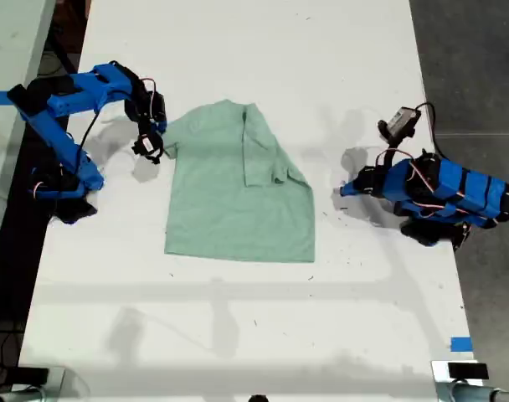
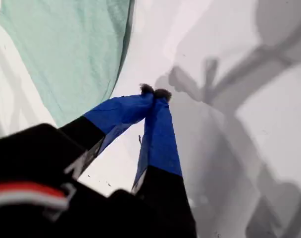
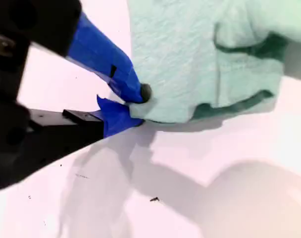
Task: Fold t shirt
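Exterior view: t shirt (image 1: 238,188) lies mid-surface, pale mint, w/ one side already folded inward as a strip down its middle. White surface (image 1: 263,50) under it. One blue arm at the exterior view's left, its jaws at the shirt's edge near the sleeve/shoulder. Other blue arm at the exterior view's right, tucked low, well apart from the shirt.

First wrist view: my first gripper (image 2: 154,92) hangs above bare surface, jaws closed tip to tip, nothing between them. Shirt fabric shows off to one side, not touching. So this is the arm at the exterior view's right, idle for now.

Second wrist view: my second gripper (image 3: 138,106) is at the shirt's edge, jaws narrow and pinching the hem-like edge of the cloth; the tips bite fabric right at the border. A doubled, rumpled bit of sleeve sits just beyond. This matches the arm at the exterior view's left.

Step in hand, my read: fold the remaining side over to the middle. To do it well: confirm the pinch has cloth, not just the outermost thread; lift only enough to clear the surface; carry across in a low arc so the cloth doesn't drag the body sideways; lay the edge parallel to the existing fold before releasing. Risk: a shallow bite slips out mid-carry.
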You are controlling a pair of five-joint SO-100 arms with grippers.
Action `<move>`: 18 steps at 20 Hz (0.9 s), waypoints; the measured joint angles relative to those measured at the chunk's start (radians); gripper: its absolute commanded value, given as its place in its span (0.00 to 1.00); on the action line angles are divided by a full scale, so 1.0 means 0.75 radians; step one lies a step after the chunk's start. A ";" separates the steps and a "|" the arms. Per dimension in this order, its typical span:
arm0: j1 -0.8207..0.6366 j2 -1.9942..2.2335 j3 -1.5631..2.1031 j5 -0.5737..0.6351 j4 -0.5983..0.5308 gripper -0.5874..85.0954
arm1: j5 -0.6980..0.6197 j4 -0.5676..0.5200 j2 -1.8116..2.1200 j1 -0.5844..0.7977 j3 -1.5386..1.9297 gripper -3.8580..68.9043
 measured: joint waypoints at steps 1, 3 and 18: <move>0.033 0.027 -0.039 -0.006 0.053 0.01 | 0.000 0.000 0.000 0.000 0.000 0.04; 0.149 0.133 -0.157 -0.074 0.166 0.01 | 0.000 0.000 0.000 0.000 0.000 0.04; 0.922 -0.405 -1.174 -0.515 0.342 0.01 | 0.000 0.000 0.000 0.000 0.000 0.04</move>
